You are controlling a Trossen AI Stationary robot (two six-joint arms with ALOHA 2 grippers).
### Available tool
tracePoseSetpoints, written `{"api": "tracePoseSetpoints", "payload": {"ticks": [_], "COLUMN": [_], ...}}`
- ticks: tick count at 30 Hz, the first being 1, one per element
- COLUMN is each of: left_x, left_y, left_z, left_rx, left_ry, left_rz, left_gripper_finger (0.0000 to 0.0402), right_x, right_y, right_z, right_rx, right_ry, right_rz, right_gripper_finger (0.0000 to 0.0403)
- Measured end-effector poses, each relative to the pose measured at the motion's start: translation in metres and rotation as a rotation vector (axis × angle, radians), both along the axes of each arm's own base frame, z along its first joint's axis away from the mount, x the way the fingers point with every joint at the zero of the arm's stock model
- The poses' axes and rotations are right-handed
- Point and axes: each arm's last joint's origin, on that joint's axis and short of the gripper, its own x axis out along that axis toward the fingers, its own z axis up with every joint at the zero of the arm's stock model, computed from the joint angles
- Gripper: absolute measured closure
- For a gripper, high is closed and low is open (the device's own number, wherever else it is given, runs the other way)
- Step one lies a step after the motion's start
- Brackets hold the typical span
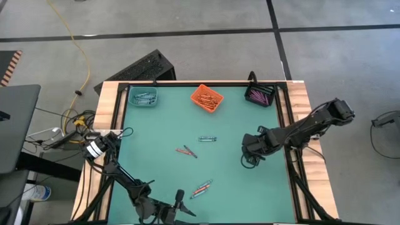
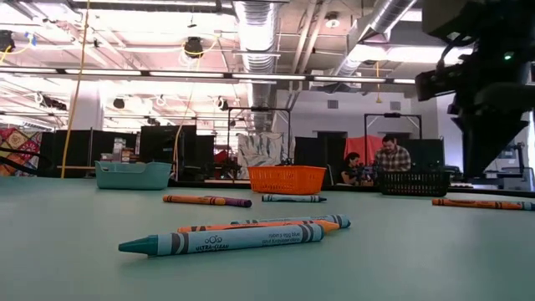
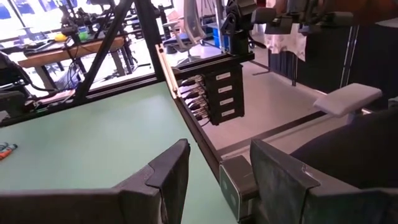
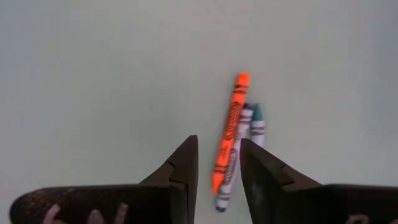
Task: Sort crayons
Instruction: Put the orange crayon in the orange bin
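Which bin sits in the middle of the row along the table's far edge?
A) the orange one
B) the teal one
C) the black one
A: seen from above, the orange plastic bin stands between the teal plastic bin and the black plastic bin.

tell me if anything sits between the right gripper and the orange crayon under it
Nothing visible does. The right gripper hangs over the orange crayon, fingers open either side of it. A teal crayon lies right beside it and could be caught too.
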Motion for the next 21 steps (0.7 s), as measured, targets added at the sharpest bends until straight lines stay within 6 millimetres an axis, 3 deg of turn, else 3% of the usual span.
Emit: {"api": "tracePoseSetpoints", "payload": {"ticks": [7,13,21], "left_x": [0.0,0.0,0.001], "left_y": [0.0,0.0,0.001], "left_z": [-0.001,-0.001,-0.001], "left_rx": [-0.004,-0.001,0.004], "left_ry": [0.012,0.013,0.011], "left_rz": [0.001,0.001,0.005], "left_gripper_finger": [0.0242,0.0242,0.0242], "right_x": [0.004,0.0,-0.004], "right_y": [-0.011,-0.024,-0.02], "right_z": [-0.001,-0.021,-0.031], "right_rx": [-0.001,0.065,0.073], "right_ry": [-0.01,0.0,-0.028], "right_rz": [-0.039,-0.072,-0.063], "right_gripper_finger": [0.0294,0.0294,0.0294]}}
